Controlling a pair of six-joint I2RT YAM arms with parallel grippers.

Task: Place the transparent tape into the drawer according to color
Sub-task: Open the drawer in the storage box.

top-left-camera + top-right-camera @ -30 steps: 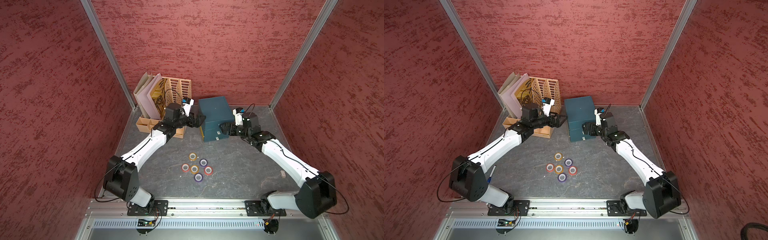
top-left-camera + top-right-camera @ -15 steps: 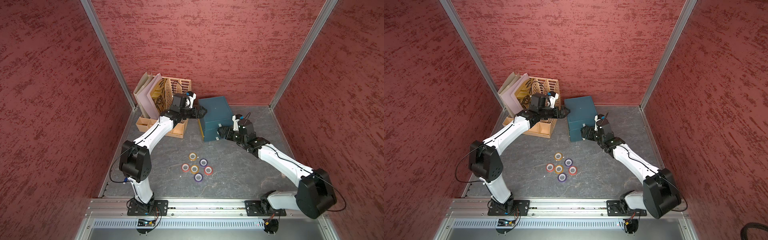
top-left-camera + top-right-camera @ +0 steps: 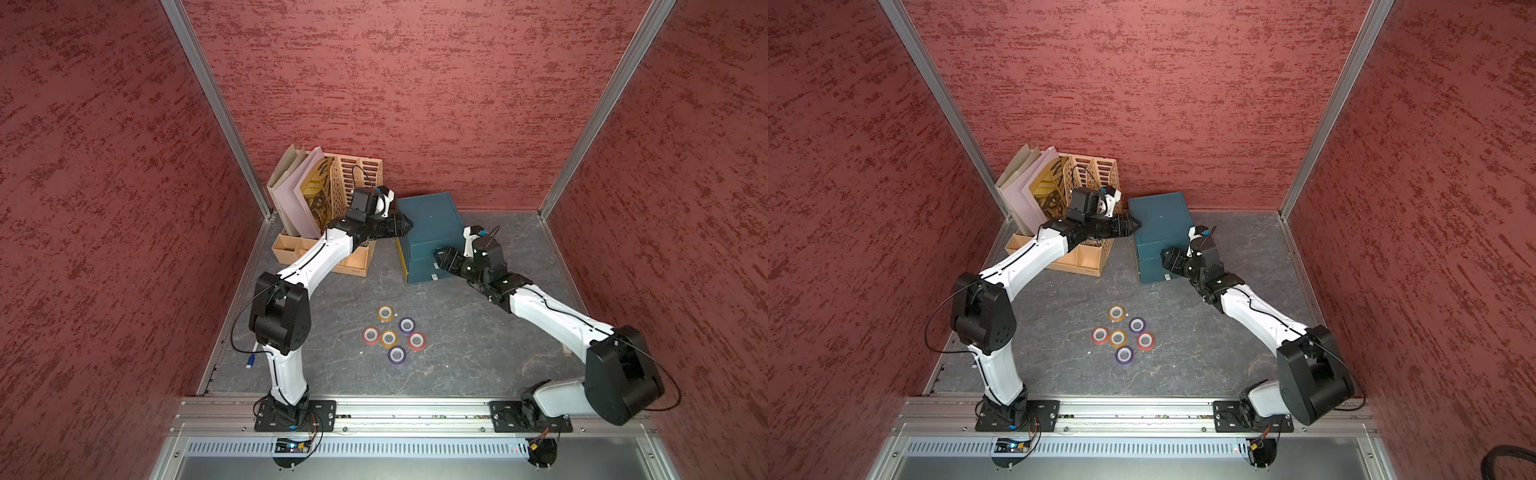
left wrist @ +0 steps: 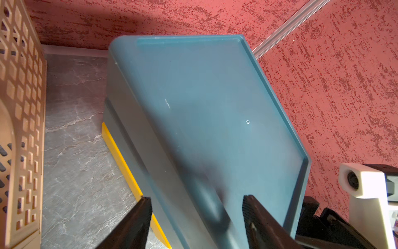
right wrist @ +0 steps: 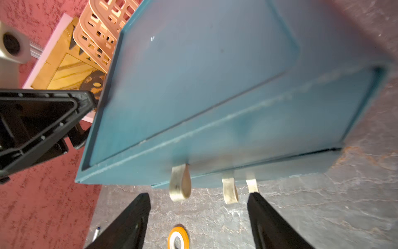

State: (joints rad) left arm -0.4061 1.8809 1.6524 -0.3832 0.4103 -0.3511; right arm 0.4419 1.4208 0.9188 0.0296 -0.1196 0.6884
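Right fingers (image 3: 439,257) hung half-open, empty, the pull (image 5: 179,185) of the drawer (image 3: 432,220) dead ahead (nearer arm). Left fingers (image 3: 403,225), likewise apart, empty, bracketed its top edge.

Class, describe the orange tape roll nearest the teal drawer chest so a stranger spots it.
Find the teal drawer chest by the back wall. In front, six tape rolls cluster on the grey tabletop. Pick the orange roll nearest the chest; its orange twin sits in the middle.
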